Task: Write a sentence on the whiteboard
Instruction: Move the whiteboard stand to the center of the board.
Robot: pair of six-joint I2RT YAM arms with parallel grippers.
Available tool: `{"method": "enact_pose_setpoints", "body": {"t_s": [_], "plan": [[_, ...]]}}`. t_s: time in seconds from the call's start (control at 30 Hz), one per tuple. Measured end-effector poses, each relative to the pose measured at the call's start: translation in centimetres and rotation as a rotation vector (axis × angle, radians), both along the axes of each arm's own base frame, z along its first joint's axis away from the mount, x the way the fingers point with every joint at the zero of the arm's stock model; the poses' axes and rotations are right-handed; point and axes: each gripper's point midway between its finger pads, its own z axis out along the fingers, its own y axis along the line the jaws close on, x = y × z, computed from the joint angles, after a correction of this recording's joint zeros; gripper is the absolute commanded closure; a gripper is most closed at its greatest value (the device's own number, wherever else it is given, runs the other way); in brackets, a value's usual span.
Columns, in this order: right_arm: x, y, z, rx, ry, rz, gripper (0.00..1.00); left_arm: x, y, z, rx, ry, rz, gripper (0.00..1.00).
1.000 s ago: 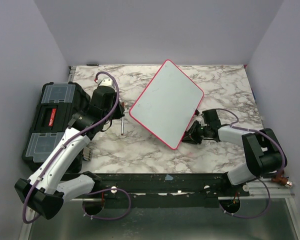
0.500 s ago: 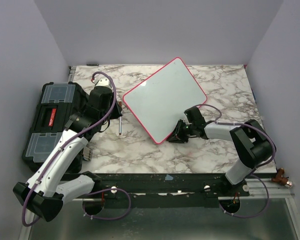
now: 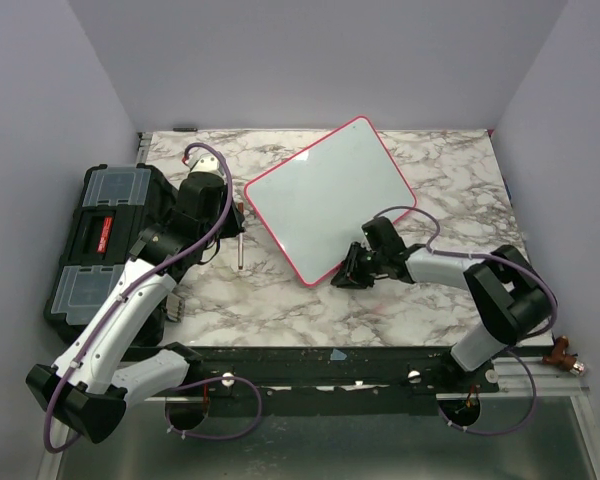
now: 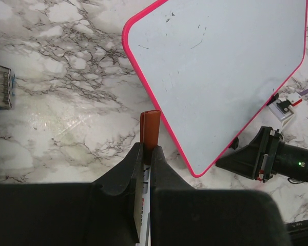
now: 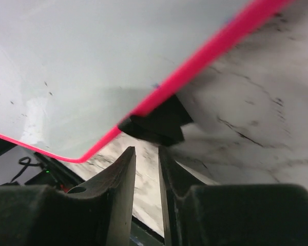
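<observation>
The whiteboard [image 3: 330, 195] lies flat on the marble, a pale surface in a red-pink frame, turned at an angle. No sentence shows on it, only a few faint specks [image 4: 195, 43]. My left gripper [image 4: 148, 148] is shut on a marker with a reddish-brown cap [image 4: 150, 127]. It hovers just left of the board's left edge [image 3: 239, 240]. My right gripper [image 3: 346, 277] sits low at the board's near corner. Its jaws [image 5: 146, 149] stand slightly apart with only marble between them. The pink edge and a black block [image 5: 156, 123] under it lie just beyond the tips.
A black toolbox [image 3: 105, 235] with clear-lidded trays stands at the left edge beside the left arm. A small striped block [image 4: 0, 84] lies on the marble left of the marker. Lilac walls close off the back and both sides.
The whiteboard has turned clockwise in the top view, its near corner swinging left. My right gripper went left with that corner and its jaws parted a little. The left arm barely moved.
</observation>
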Motion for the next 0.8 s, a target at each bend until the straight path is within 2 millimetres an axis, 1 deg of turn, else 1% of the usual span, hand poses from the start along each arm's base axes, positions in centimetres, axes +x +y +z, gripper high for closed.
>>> {"method": "enact_pose_setpoints", "body": {"t_s": [0.1,0.13,0.23,0.37,0.5,0.53,0.6,0.67,0.8], "plan": [[-0.6,-1.3,0.1,-0.047,-0.017,-0.01,0.68,0.0,0.0,0.0,-0.004,0.001,0.001,1.0],[-0.9,-1.8,0.1,-0.063,-0.02,-0.014,0.65,0.0,-0.1,0.0,-0.007,0.002,0.001,1.0],[-1.9,-3.1,0.3,-0.104,-0.027,-0.021,0.48,0.0,-0.1,0.0,-0.013,0.003,0.003,1.0],[-2.9,-4.6,1.0,-0.148,-0.051,-0.013,0.35,0.0,-0.3,0.1,-0.029,0.007,0.007,1.0],[-4.8,-6.3,1.9,-0.171,-0.087,0.015,0.3,-0.1,-0.6,0.7,-0.069,-0.004,0.013,1.0],[-5.0,-6.5,2.5,-0.167,-0.106,0.024,0.29,-0.2,-0.7,1.0,-0.089,-0.011,0.017,1.0],[-4.8,-6.3,4.2,-0.137,-0.173,0.041,0.26,-0.3,-0.9,1.7,-0.131,-0.025,0.026,1.0],[-4.5,-6.0,6.2,-0.096,-0.248,0.052,0.24,-0.5,-1.1,2.2,-0.172,-0.027,0.034,1.0],[-3.5,-4.9,10.8,0.013,-0.399,0.054,0.23,-0.7,-2.0,3.2,-0.262,-0.015,0.042,1.0]]}}
